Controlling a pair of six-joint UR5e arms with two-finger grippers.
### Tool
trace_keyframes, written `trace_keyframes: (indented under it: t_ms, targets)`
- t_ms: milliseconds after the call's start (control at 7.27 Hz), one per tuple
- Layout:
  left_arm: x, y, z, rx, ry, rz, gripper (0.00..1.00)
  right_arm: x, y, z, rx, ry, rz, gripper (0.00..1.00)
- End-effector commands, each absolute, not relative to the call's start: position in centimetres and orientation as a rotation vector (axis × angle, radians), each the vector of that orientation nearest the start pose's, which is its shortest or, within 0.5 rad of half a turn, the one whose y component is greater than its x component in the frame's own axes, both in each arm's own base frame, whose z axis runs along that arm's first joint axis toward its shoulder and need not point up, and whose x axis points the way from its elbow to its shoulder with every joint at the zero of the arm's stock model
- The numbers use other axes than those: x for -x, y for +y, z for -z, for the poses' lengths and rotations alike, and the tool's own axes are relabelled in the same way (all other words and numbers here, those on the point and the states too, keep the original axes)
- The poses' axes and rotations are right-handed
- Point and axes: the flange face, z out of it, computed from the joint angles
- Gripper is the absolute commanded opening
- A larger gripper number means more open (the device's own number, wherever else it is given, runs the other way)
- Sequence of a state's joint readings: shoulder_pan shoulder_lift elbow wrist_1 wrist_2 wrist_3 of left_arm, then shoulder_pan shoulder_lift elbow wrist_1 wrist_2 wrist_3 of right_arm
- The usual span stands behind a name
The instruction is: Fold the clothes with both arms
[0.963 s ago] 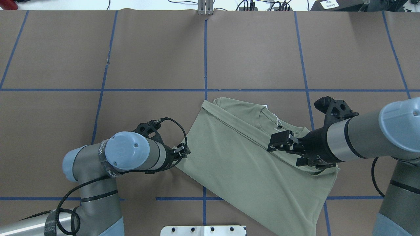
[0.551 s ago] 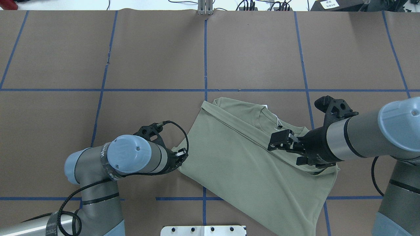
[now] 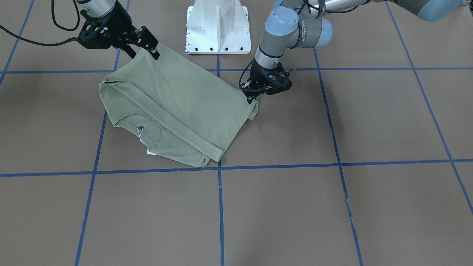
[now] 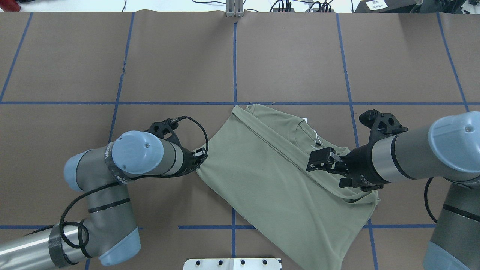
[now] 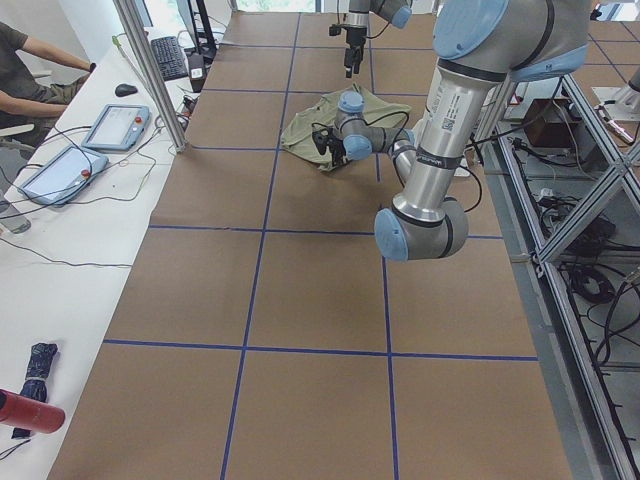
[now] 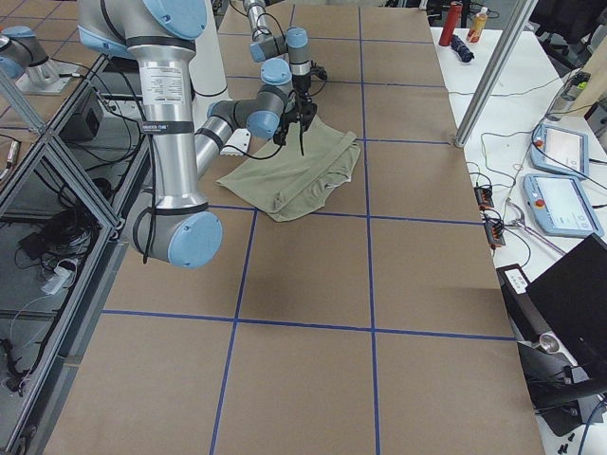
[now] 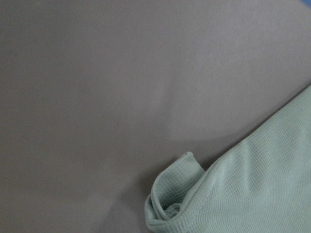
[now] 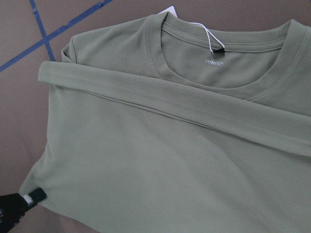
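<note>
Taped brown table (image 4: 168,56), pedestal (image 3: 218,26) near shirt (image 4: 270,176)

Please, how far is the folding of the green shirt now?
Early stage. Done: the hem end lies folded up across the shirt. In hand: the left gripper pinches a side corner; the right gripper seems to hang open above the cloth. Left: the collar and full width show, so the main folds remain.
</note>
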State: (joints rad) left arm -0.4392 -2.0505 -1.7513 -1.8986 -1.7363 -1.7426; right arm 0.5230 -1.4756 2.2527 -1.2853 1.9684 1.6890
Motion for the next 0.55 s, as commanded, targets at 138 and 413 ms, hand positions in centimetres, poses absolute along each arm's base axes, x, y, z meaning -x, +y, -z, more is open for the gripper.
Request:
trace_keyframes:
  t_ms: [138, 413]
  targets:
    - [-48.2, -48.0, -30.8, -0.136, 0.920, 0.471, 0.00, 34.2, -30.8, -26.7, 0.136, -1.107, -0.366, 1.00]
    - [-49.0, -54.2, -29.4, -0.242, 0.928, 0.487, 0.00, 34.1, -31.0, -26.3, 0.129, -1.117, -0.368, 1.00]
